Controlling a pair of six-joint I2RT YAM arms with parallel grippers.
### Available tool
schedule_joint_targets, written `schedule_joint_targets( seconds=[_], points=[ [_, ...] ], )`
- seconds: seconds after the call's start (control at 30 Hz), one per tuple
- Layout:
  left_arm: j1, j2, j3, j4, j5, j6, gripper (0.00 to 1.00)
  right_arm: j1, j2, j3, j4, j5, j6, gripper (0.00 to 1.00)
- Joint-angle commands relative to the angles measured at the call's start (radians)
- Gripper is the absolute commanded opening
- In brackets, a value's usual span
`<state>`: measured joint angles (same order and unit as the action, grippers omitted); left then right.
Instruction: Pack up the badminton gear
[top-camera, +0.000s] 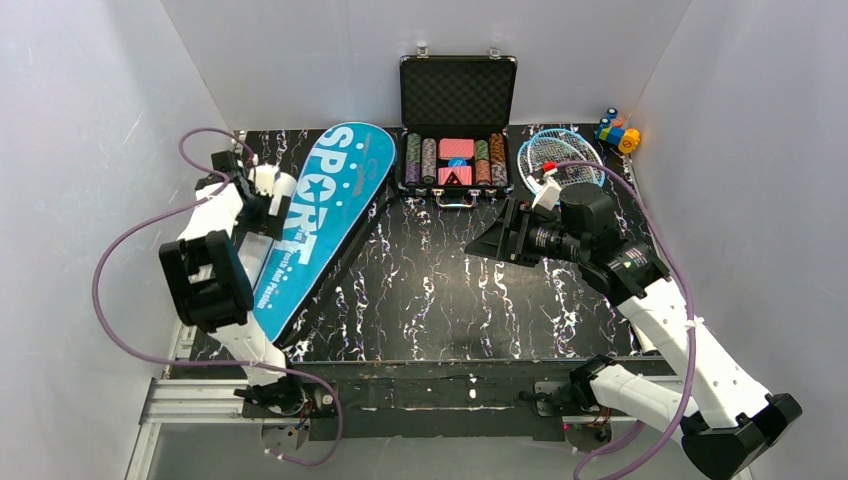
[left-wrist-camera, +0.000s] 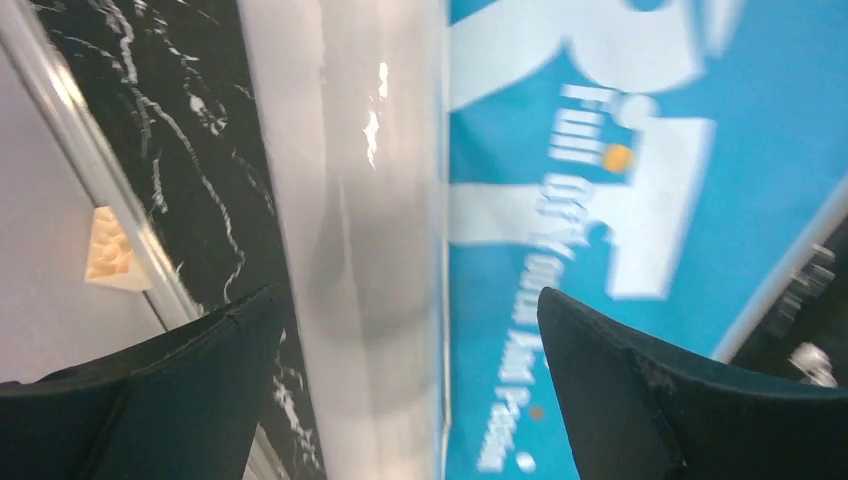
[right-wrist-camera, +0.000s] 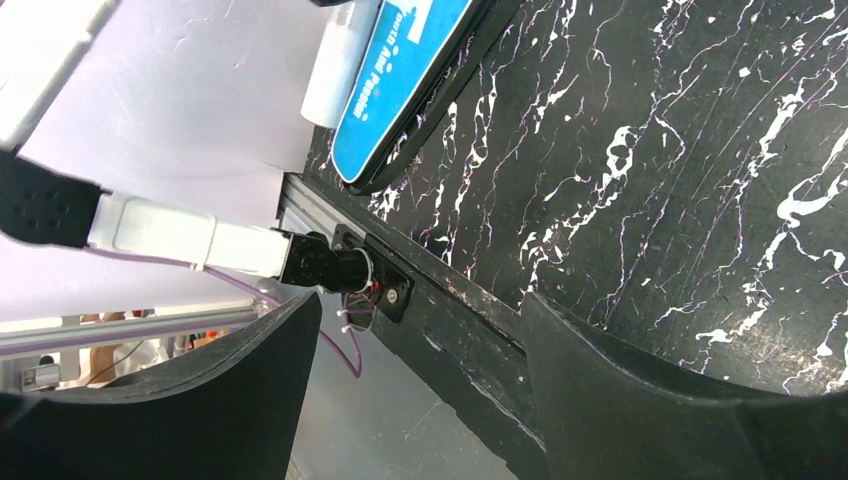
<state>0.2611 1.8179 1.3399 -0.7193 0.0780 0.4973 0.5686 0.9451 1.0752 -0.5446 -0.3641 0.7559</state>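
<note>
White tube (left-wrist-camera: 370, 200) at frame left, lying alongside blue bag (top-camera: 325, 205), beneath wide-spread left gripper (left-wrist-camera: 410, 390); right gripper (right-wrist-camera: 420, 400) mid-frame, spread wide, empty; risks pinching bag fabric or rolling tube if closing off-centre.

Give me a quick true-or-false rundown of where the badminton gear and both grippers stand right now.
1. The poker chip case stands open. True.
2. The right gripper holds a racket. False: it is open and empty above the table.
3. The left gripper is open over the white tube. True.
4. The rackets are inside the blue bag. False: they lie on the table at the back right, beside the case.
5. The toy blocks sit in the back left corner. False: they are in the back right corner.
</note>
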Motion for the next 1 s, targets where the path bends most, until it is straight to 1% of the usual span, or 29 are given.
schedule_joint_targets(
  seconds=[0.0,0.13,0.23,0.33,0.4,0.47,0.53,0.6,0.73,0.87,0.97],
  points=[
    [-0.004,-0.233,0.114,-0.219,0.143,-0.019,0.98,-0.007,-0.008,0.007,0.040,0.013,-0.018,0.82],
    [-0.004,-0.312,0.084,-0.271,0.192,0.019,0.98,-0.009,0.013,0.012,0.045,-0.008,-0.011,0.84],
    [-0.005,-0.351,0.049,-0.256,0.182,-0.005,0.98,-0.010,0.022,0.047,0.024,-0.007,-0.021,0.85],
    [-0.015,-0.391,0.007,-0.248,0.200,-0.024,0.98,-0.010,0.029,0.063,0.016,-0.025,-0.014,0.85],
    [-0.043,-0.452,-0.064,-0.199,0.195,-0.027,0.98,-0.010,0.028,0.064,0.012,-0.025,-0.009,0.86],
    [-0.088,-0.497,-0.144,-0.125,0.148,-0.021,0.98,-0.010,0.018,0.048,0.026,-0.021,0.004,0.86],
    [-0.143,-0.512,-0.192,-0.101,0.103,-0.009,0.98,-0.011,0.012,0.043,0.032,-0.019,0.013,0.87],
    [-0.198,-0.512,-0.228,-0.096,0.098,-0.013,0.98,-0.010,0.011,0.047,0.017,-0.011,0.011,0.87],
    [-0.311,-0.481,-0.301,-0.027,0.074,-0.022,0.98,-0.011,0.002,0.035,-0.008,-0.004,-0.004,0.87],
    [-0.366,-0.386,-0.317,0.054,0.023,-0.013,0.98,-0.010,-0.020,-0.010,0.004,0.007,-0.001,0.87],
    [-0.391,-0.291,-0.300,0.087,0.009,-0.013,0.97,-0.010,-0.022,-0.019,0.003,0.018,-0.003,0.87]
  ],
)
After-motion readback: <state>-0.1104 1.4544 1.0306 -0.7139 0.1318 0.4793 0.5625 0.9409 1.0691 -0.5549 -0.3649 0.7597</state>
